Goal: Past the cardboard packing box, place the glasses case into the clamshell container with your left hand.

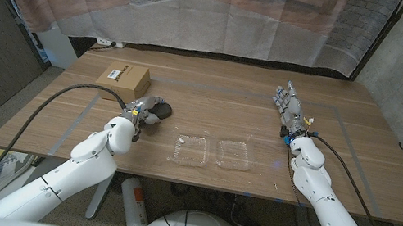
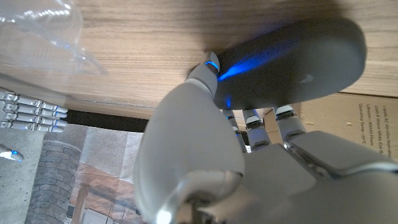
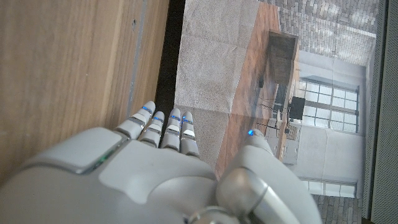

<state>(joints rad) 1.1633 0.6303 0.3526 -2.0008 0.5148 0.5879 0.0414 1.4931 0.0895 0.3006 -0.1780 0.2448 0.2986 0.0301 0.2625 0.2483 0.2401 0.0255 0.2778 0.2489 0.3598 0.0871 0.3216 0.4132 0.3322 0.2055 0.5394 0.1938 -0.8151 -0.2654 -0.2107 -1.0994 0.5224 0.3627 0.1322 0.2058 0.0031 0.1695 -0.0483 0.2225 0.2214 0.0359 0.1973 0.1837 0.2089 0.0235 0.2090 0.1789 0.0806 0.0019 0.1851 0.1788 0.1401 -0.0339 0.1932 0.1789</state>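
Glasses case (image 1: 160,109), dark and rounded, lies on the wooden table (image 1: 222,92) just beside the cardboard packing box (image 1: 126,78), with the left hand (image 1: 142,111) apparently wrapped around it. The open clamshell container (image 1: 213,152) sits nearby. The right hand (image 1: 289,106) stands empty, fingers extended.

Your wooden bench (image 1: 212,98) carries a cardboard packing box (image 1: 125,78) at far left, the dark glasses case (image 1: 160,110) just beside it, and the open clear clamshell container (image 1: 213,152) near the front edge.
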